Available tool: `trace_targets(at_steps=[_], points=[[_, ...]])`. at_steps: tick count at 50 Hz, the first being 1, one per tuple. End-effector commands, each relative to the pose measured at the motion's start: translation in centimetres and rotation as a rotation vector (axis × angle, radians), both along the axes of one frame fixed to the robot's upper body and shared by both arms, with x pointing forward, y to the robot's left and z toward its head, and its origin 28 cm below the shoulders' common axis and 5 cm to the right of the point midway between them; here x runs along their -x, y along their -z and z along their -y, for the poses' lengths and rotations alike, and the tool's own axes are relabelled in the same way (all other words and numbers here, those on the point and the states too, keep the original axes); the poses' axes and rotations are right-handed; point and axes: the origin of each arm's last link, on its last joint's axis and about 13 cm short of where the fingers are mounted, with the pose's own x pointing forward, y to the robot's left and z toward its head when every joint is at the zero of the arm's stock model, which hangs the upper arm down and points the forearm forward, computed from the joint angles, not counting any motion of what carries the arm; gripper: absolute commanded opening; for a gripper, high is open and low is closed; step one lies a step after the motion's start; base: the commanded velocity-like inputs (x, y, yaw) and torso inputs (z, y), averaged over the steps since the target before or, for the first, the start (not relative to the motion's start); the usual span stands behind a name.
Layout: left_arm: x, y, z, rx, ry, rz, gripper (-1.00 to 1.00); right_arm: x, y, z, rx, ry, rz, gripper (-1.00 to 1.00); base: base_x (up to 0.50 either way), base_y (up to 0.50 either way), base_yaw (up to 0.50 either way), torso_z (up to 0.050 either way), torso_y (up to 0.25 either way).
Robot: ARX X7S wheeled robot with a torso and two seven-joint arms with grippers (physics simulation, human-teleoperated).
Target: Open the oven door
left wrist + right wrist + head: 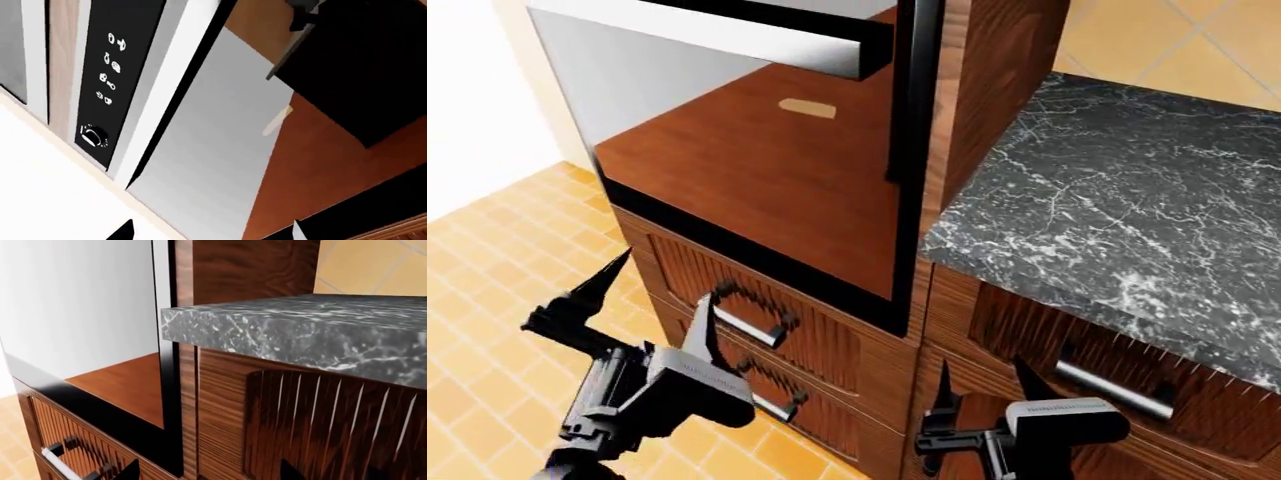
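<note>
Nearest, both grippers hang low before the drawers (777, 330): the left gripper (647, 300) spread wide and holding nothing, the right gripper (981, 385) parted and empty too, neither touching wood. Beyond and above them stands the oven door (761, 170), seemingly shut, its handle (714, 30) along the top edge, out of reach until an arm rises.

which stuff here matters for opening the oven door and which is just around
For the job:
oven door
its silver bar handle
left gripper
right gripper

Just around:
wooden drawers
drawer handles
marble countertop
oven control panel
</note>
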Motion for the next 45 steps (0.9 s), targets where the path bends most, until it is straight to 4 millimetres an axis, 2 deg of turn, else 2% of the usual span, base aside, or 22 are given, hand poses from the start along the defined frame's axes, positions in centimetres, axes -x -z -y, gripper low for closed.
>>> trace_targets(at_steps=[1,13,17,29,36,45], points=[[-0.5,-5.8,-2.5,-0.407,-0.016,0.166,1.00,-0.1,0.0,0.1,-0.018,0.020,-0.015,1.00,0.00,0.00,0.00,0.000,0.000],[-2.5,-12.5,-4.3,-0.467,-0.055,0.224,1.00,-0.1,0.0,0.1,-0.027,0.028,-0.025,1.00,0.00,0.00,0.00,0.000,0.000],[-3.1,-14.1,-4.7,-0.515,-0.063,0.233,1.00,-0.1,0.0,0.2,-0.025,0.031,-0.021,1.00,0.00,0.00,0.00,0.000,0.000],[-6.0,-17.2,-4.3,-0.617,-0.037,0.206,1.00,-0.1,-0.4,0.3,-0.040,0.031,-0.013,1.00,0.00,0.00,0.00,0.000,0.000],[-7.4,-19.1,-3.1,-0.655,-0.010,0.213,1.00,0.0,-0.5,0.3,-0.041,0.028,-0.008,1.00,0.00,0.00,0.00,0.000,0.000],[-8.8,-20.2,-1.8,-0.673,0.015,0.233,1.00,0.0,-0.7,0.4,-0.041,0.034,0.001,1.00,0.00,0.00,0.00,0.000,0.000]])
